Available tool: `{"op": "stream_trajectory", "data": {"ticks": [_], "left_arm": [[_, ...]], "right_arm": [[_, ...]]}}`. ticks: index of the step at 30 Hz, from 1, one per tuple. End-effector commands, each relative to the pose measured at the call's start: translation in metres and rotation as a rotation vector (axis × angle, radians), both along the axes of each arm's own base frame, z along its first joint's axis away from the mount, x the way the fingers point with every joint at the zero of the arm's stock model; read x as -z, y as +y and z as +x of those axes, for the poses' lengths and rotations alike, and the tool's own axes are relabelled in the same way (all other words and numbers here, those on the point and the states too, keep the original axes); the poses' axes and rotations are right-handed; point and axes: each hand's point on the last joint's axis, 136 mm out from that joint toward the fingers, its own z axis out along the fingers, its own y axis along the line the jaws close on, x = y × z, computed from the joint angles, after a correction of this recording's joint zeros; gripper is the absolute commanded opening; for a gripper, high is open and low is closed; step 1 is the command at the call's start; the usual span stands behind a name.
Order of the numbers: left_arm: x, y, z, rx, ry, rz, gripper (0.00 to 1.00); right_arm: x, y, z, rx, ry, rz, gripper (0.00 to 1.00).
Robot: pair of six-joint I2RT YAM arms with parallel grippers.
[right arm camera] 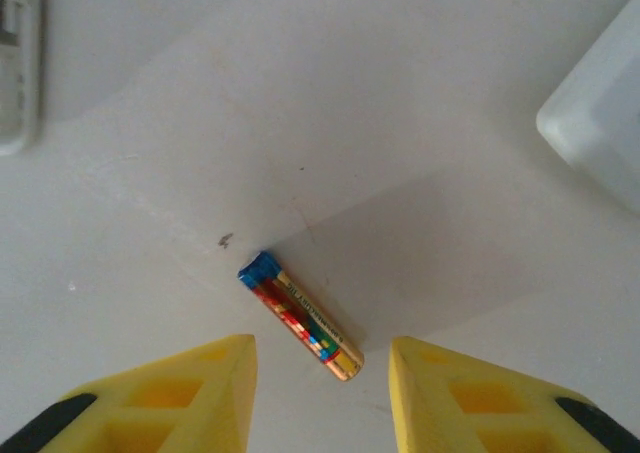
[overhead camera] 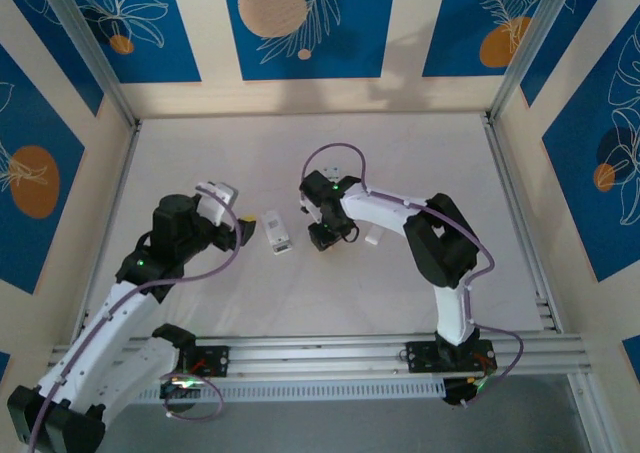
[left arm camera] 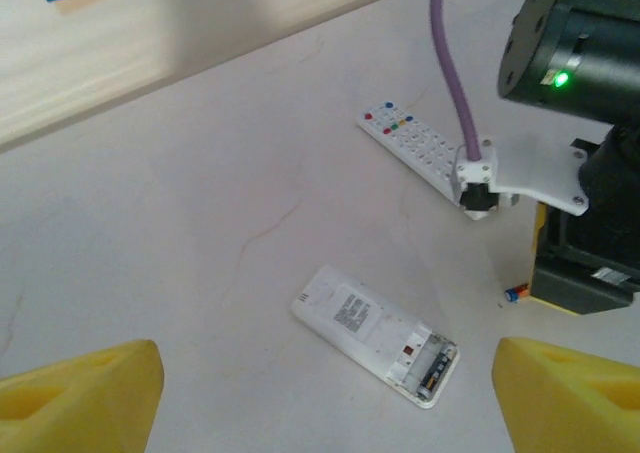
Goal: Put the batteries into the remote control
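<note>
White tabletop carries two remotes. One is a white plastic remote lying face down, its battery bay uncovered at one end. The other is a white remote with coloured buttons up, behind it.

One loose battery counted: a small cylindrical battery with multicoloured wrap. It lies flat between the yellow fingers of the right gripper, touching neither; jaws partly apart.

The left gripper hangs to the left of the face-down remote, jaws wide, holding nothing.
</note>
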Motion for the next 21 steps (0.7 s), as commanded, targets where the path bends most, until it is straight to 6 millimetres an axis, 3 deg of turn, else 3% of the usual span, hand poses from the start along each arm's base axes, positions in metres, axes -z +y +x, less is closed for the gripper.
{"op": "stream_trajectory", "data": {"ticks": [1, 4, 6, 11, 17, 21], "left_arm": [[-0.004, 0.010, 0.003, -0.046, -0.049, 0.027, 0.87], [-0.007, 0.014, 0.005, -0.081, -0.060, 0.007, 0.90], [-0.009, 0.014, 0.005, -0.090, -0.060, -0.007, 0.91], [-0.012, 0.012, 0.002, -0.071, -0.066, -0.012, 0.93], [-0.017, 0.014, -0.006, -0.062, -0.097, -0.016, 0.95], [-0.013, 0.018, -0.006, -0.076, -0.091, 0.001, 0.95]], "right_arm": [[-0.053, 0.009, 0.005, 0.178, -0.031, 0.164, 0.43], [-0.089, 0.002, 0.011, 0.508, -0.043, 0.246, 0.45], [-0.099, -0.011, 0.009, 0.783, -0.002, 0.295, 0.45], [-0.080, -0.025, 0.001, 1.395, 0.259, 0.427, 0.44], [-0.072, -0.028, 0.006, 1.584, 0.296, 0.295, 0.43], [-0.061, -0.019, 0.032, 1.419, 0.212, 0.319, 0.35]]}}
